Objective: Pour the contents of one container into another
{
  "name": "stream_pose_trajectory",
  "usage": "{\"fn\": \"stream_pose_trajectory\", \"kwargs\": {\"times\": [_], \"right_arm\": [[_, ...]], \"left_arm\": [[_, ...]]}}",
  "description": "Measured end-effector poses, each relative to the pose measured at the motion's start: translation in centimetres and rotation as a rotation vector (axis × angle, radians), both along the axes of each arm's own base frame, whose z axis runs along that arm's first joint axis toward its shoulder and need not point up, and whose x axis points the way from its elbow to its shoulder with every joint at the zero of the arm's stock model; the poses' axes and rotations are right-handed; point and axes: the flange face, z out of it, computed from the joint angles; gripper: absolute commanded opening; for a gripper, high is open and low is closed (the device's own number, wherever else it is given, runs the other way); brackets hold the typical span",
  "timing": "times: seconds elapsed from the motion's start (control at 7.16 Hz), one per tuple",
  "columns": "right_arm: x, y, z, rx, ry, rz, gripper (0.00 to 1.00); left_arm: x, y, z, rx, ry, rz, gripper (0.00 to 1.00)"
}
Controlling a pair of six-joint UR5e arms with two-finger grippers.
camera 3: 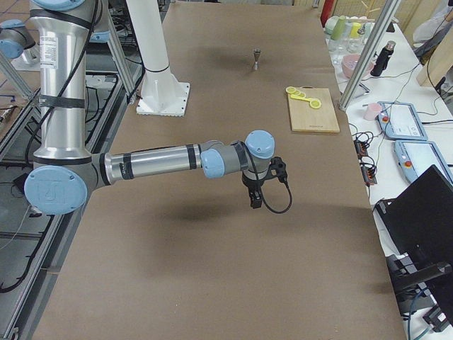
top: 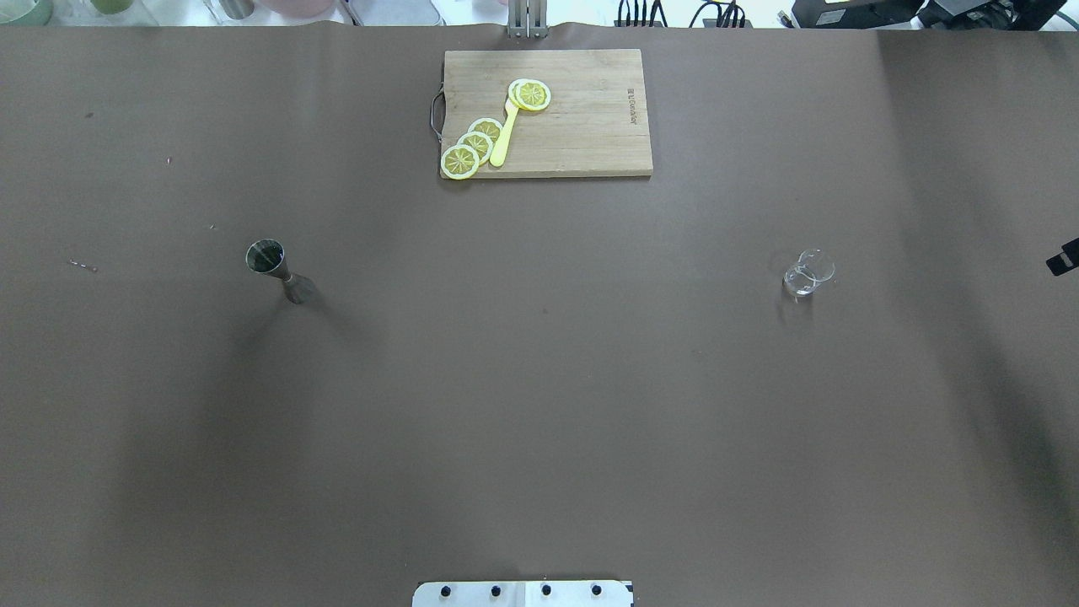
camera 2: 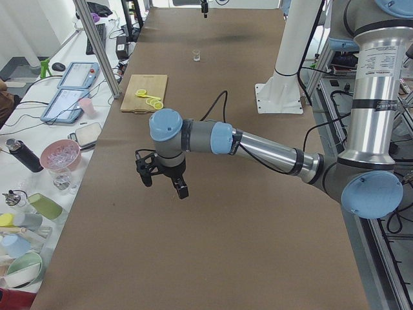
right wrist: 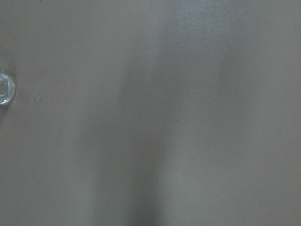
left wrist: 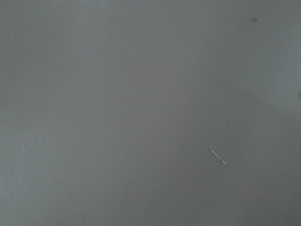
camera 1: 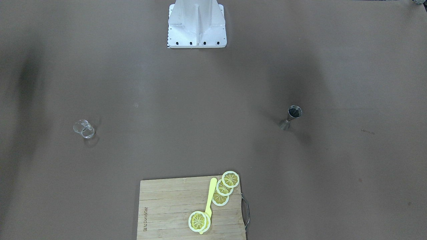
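Observation:
A steel jigger (top: 278, 270) stands upright on the brown table, on my left side; it also shows in the front view (camera 1: 291, 117). A small clear glass beaker (top: 807, 272) stands on my right side, seen too as the beaker (right wrist: 4, 88) at the right wrist view's left edge. My left gripper (camera 2: 163, 184) hangs above bare table, well away from the jigger. My right gripper (camera 3: 255, 200) hangs above bare table, away from the beaker. Only the side views show them clearly, and both are open. Neither holds anything I can see.
A wooden cutting board (top: 582, 126) with lemon slices (top: 472, 145) and a yellow utensil (top: 503, 139) lies at the table's far middle edge. The white robot base (camera 1: 196, 25) stands at the near middle. Cups, bottles and tablets crowd a side bench (camera 2: 58, 155).

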Motion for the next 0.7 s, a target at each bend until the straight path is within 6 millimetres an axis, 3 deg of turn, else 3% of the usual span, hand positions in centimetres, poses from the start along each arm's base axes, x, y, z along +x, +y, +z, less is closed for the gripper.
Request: {"fn": "stream_pose_trajectory", "kwargs": {"times": [0.14,0.42,0.7], "right_arm": [[-0.7,-0.1,-0.3,0.016,-0.006,-0.017,1.0],[-1.5,0.1,-0.4,0.09,-0.032,-0.037,1.0],[-2.0,0.4,-0.1,0.162,-0.071,-0.052,1.0]], "left_arm": [[1.9,-1.3,-2.5,0.0,0.006,-0.012,0.99],[7.7,-2.2,-6.9,-0.028,0.02,-0.018,0.99],[10.4,-1.6,-10.8,-0.01,0.038,-0.036,0.99]]}}
